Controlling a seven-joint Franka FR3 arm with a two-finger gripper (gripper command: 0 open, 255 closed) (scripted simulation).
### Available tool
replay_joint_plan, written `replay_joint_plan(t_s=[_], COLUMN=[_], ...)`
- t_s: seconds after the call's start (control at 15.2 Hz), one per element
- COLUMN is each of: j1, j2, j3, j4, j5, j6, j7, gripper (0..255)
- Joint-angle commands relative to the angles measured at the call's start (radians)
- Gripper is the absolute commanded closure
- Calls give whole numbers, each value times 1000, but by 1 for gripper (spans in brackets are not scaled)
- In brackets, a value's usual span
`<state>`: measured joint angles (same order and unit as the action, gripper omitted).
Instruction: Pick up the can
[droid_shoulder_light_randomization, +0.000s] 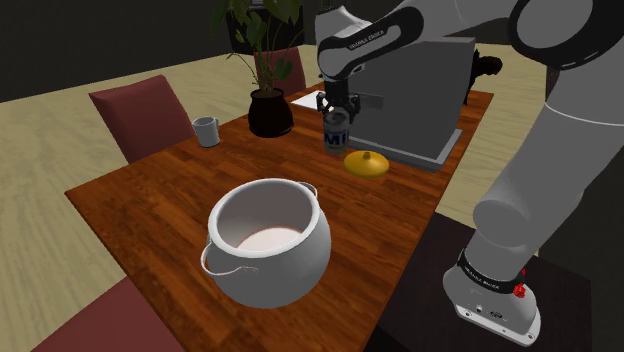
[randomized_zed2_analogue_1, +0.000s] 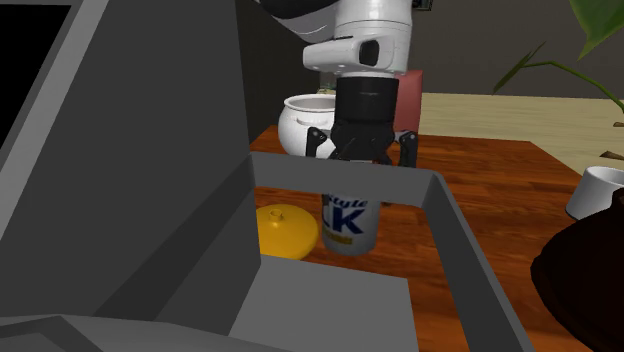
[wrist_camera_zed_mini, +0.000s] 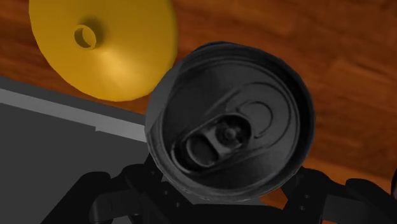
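The can (droid_shoulder_light_randomization: 335, 132) stands upright on the wooden table (droid_shoulder_light_randomization: 180, 190), light grey with dark blue lettering (randomized_zed2_analogue_1: 348, 224), right beside the grey machine (droid_shoulder_light_randomization: 420, 90). My black gripper (droid_shoulder_light_randomization: 338, 110) hangs straight above it, pointing down. From the second exterior view the gripper (randomized_zed2_analogue_1: 362, 158) has its fingers spread wider than the can, whose top is hidden behind the machine's grey wall. In the wrist view the can's dark top with its pull tab (wrist_camera_zed_mini: 232, 124) sits close between the two fingers (wrist_camera_zed_mini: 127, 194); I see no clasp on it.
A yellow lid (droid_shoulder_light_randomization: 366, 163) lies on the table close to the can. A large white pot (droid_shoulder_light_randomization: 268, 240) stands nearer the front. A grey mug (droid_shoulder_light_randomization: 207, 130) and a potted plant (droid_shoulder_light_randomization: 270, 105) stand at the back. Red chairs (droid_shoulder_light_randomization: 140, 115) ring the table.
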<state>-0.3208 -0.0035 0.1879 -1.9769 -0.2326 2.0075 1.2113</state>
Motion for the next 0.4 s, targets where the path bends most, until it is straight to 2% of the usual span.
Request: replay_joint_plan(t_s=[0.0,0.33], j1=[0,1], j2=[-8,-16], j3=[0,1], j4=[19,52], j5=[4,10], j6=[-26,-65], j7=[-6,-16], gripper=[255,255])
